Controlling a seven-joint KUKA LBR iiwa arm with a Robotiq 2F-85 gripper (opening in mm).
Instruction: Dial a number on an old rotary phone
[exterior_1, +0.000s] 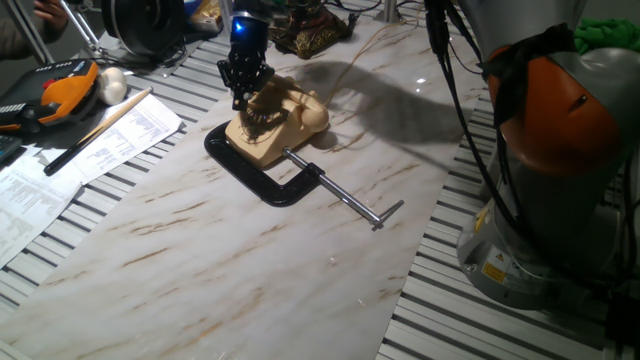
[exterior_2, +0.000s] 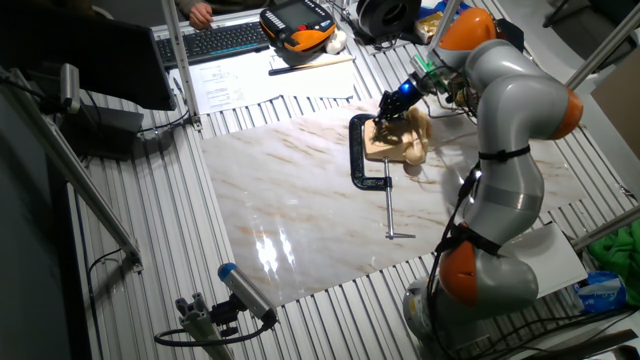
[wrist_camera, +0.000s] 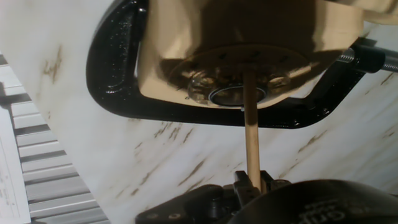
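Hand view puts everything ahead of me, so I take it by size. Widest is the white marble-patterned table top (wrist_camera: 155, 155), running out from under my claw toward twelve o'clock. On it lies the black cast-iron C-clamp with steel screw rod (wrist_camera: 109, 74), curving from ten o'clock round beneath the phone to three o'clock, where the threaded rod leaves the picture. Inside that curve sits the small cream-beige plastic rotary phone (wrist_camera: 174, 56), gripped from its sides by the clamp; its round clear finger dial (wrist_camera: 239, 78) faces back at me from its sloped face.

Smallest is the thin pale wooden dowel (wrist_camera: 252, 137). My gripper (wrist_camera: 252, 183) at six o'clock is clamped on its near end, one finger against each side. The stick's long axis runs straight from six to twelve, and its far tip meets the dial in the upper part, near a finger hole; whether it is seated inside that hole I cannot tell.

From one fixed view my gripper (exterior_1: 243, 75) hangs directly over the phone. I judge that turning the dial calls for sweeping the tip round the dial's centre, which lies just short of the tip toward six.
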